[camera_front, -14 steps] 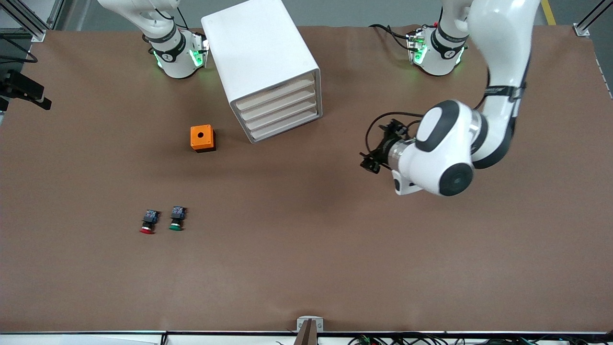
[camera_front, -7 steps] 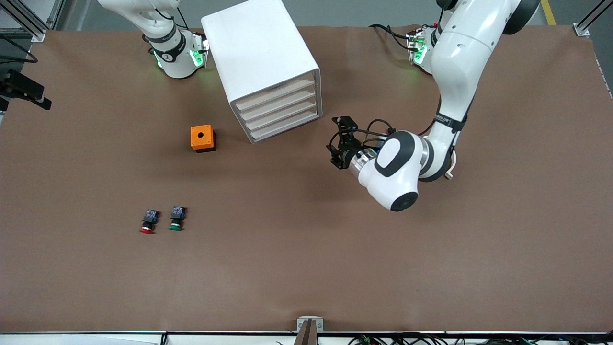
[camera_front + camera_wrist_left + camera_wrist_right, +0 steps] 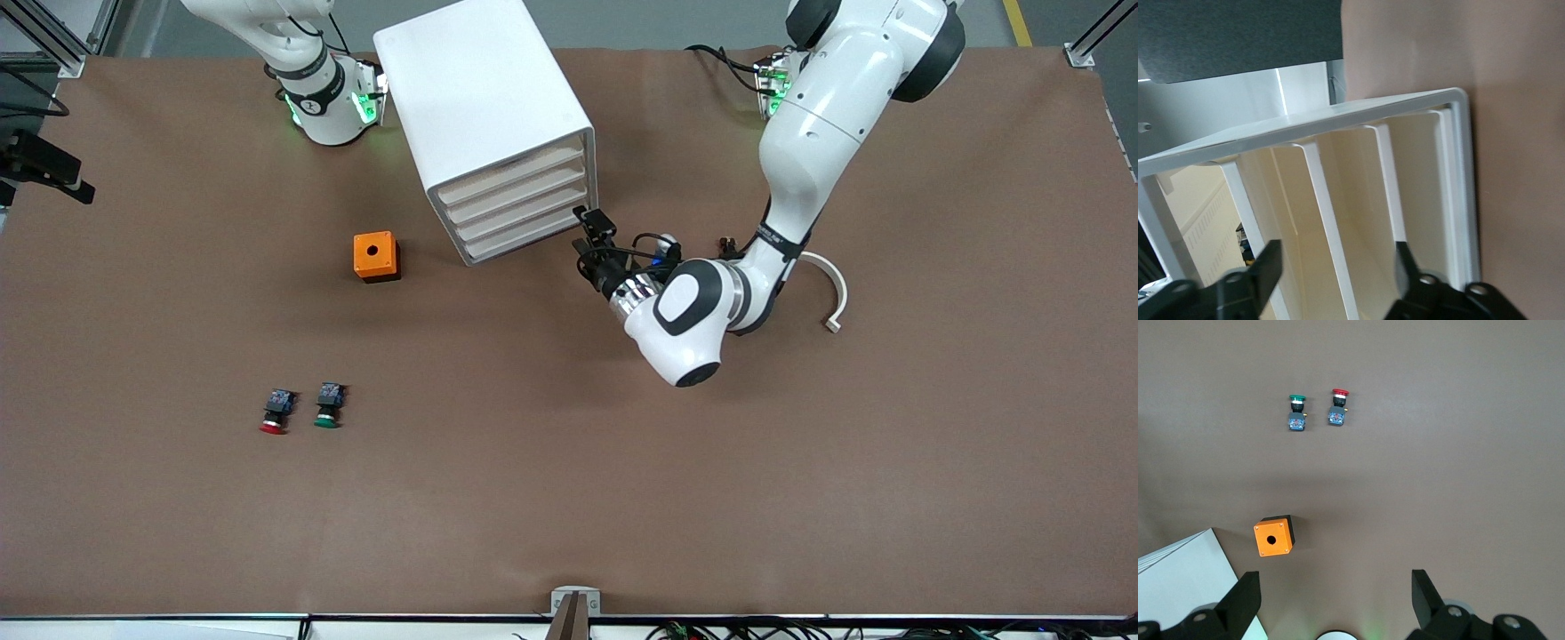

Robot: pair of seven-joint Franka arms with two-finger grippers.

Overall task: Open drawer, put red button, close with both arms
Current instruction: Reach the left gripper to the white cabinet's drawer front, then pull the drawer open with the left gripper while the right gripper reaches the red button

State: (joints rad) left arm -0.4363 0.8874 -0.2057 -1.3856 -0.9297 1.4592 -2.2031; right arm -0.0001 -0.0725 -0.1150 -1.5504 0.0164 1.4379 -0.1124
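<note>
The white cabinet [image 3: 484, 98] stands near the right arm's base, its four alike drawers [image 3: 520, 209] all pushed in. My left gripper [image 3: 593, 238] is open and empty, level with the lower drawers at the front's corner toward the left arm's end. In the left wrist view its fingers [image 3: 1265, 267] straddle the drawer fronts [image 3: 1358, 200] close up. The red button [image 3: 275, 414] lies on the table nearer the front camera, beside the green one [image 3: 328, 407]. My right gripper [image 3: 1331, 600] waits open high above the table; the red button [image 3: 1339, 407] lies far below it.
An orange box with a hole [image 3: 376, 256] sits beside the cabinet toward the right arm's end, and it also shows in the right wrist view [image 3: 1274, 536]. A white curved strip [image 3: 833, 293] lies on the brown table beside the left arm's elbow.
My left arm has swung down and across, bringing its gripper from over bare table up to the cabinet's drawer front. The right arm and the buttons have not moved.
</note>
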